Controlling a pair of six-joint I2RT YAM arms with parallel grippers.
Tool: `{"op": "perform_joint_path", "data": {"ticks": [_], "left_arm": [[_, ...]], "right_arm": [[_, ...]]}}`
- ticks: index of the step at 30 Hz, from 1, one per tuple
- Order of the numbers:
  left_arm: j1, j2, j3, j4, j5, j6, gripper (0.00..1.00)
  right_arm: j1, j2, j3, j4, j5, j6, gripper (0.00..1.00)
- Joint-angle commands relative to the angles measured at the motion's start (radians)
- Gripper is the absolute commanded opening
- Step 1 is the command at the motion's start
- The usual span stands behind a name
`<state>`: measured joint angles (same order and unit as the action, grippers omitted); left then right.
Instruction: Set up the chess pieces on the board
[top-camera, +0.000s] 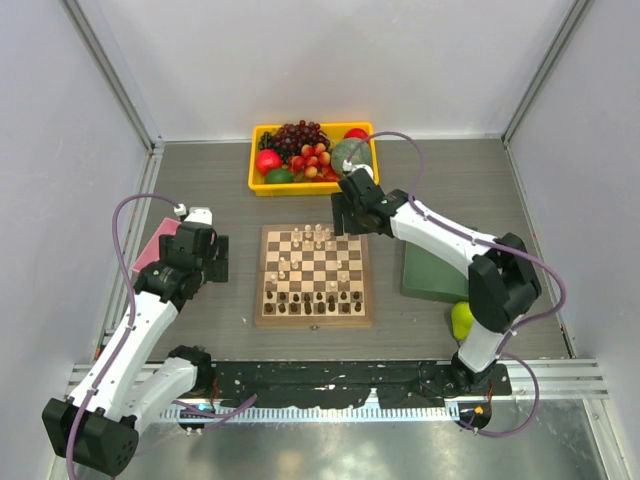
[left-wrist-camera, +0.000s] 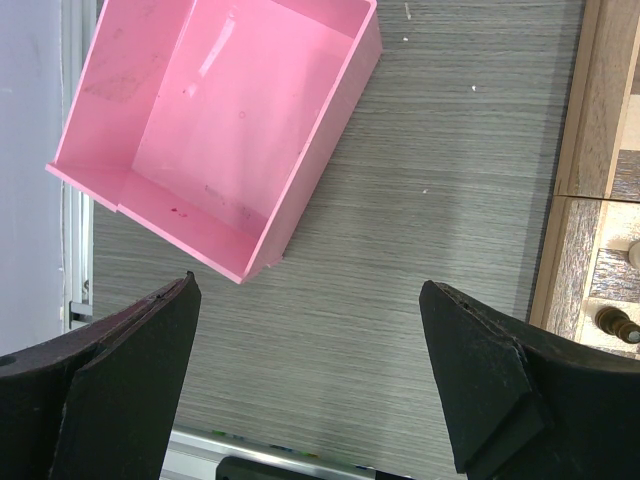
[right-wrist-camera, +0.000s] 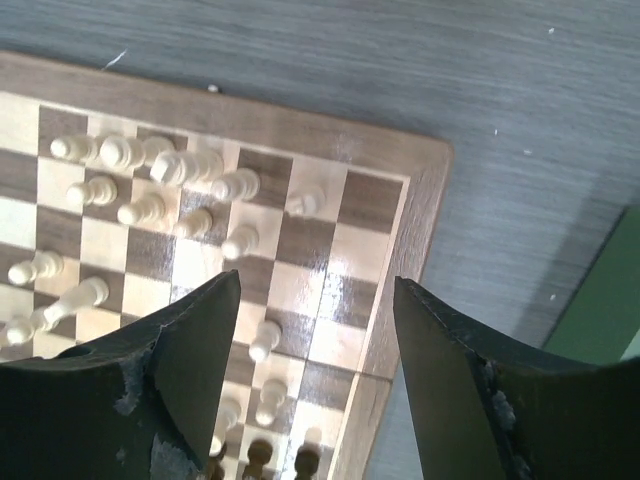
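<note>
The board (top-camera: 262, 280) lies between pink tray (left-wrist-camera: 230, 130) and green tray (top-camera: 428, 278), fruit bin (top-camera: 300, 188) beyond.

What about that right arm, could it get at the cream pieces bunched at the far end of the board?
Probably yes. The right gripper hangs open just above the board's far right corner, with the cream pieces close below and nothing between. They stand crowded, so lifting one may nudge its neighbours.
</note>
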<state>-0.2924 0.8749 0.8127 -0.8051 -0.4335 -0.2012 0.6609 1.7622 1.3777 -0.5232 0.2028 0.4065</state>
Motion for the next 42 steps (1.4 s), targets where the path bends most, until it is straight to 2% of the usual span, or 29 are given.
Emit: {"op": "perform_joint_path", "data": {"ticks": [1,11,22,42], "left_arm": [[0.004,-0.004,0.025,0.009,0.001,0.006,0.99],[0.004,0.004,0.026,0.006,0.004,0.006,0.99],[0.004,-0.001,0.026,0.006,0.001,0.006,0.99],[0.006,-0.001,0.025,0.007,0.003,0.008,0.99]], "right_arm": [[0.04,-0.116,-0.074,0.034,-0.014,0.04,0.68],[0.196,-0.168,-0.16,-0.006,-0.029,0.109,0.55],[0.243,-0.132,-0.186,-0.012,-0.051,0.16,0.44],[0.264,-0.064,-0.174,-0.044,-0.052,0.152,0.42]]}}
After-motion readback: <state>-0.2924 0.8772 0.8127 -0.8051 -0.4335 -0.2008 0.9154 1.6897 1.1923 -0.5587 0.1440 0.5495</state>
